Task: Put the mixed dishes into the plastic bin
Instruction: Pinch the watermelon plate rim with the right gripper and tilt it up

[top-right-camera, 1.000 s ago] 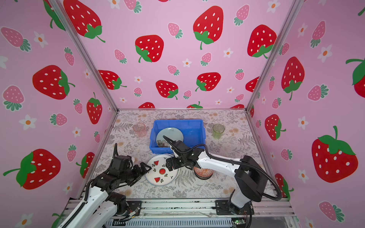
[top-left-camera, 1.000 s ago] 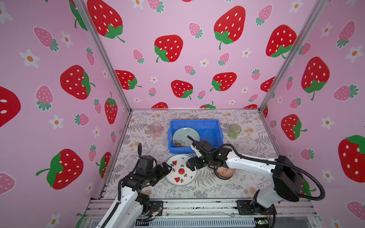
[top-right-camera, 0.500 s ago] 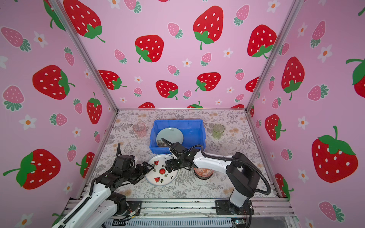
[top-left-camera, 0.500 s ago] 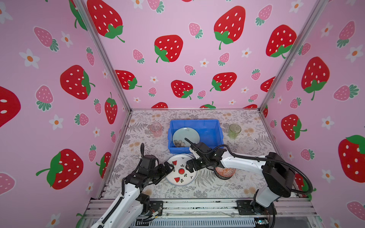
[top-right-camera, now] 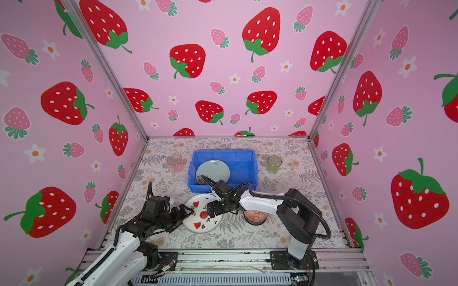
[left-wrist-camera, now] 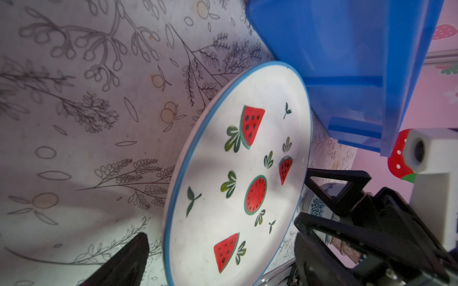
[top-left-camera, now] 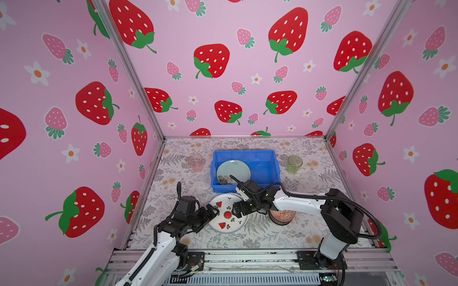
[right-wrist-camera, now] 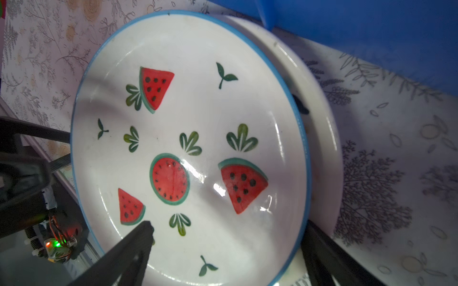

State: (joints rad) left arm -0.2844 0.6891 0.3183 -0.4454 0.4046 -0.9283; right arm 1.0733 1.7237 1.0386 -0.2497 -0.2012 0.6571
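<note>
One pink cup [top-left-camera: 195, 163] on the desk [top-left-camera: 260, 237] beyond the left hand [top-left-camera: 210, 218], which is spread wide at the watermelon plate [top-left-camera: 224, 220]. That plate, atop a cream plate [right-wrist-camera: 319, 128], lies between both hands. Beyond, the blue bin [top-left-camera: 244, 151] holds one pale green plate [top-left-camera: 234, 169]. The right hand [top-left-camera: 236, 210]: wide, empty. Orange bowl [top-left-camera: 282, 218] behind it; one green cup [top-left-camera: 294, 164] farther. Seemingly early: one dish binned.

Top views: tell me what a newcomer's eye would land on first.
The loud pink strawberry-print walls fill most of both top views. Below them, at the front of the floral table, the left gripper and right gripper, both open, flank a white watermelon plate. Just behind it sits the bright blue plastic bin, holding a pale green plate.
</note>
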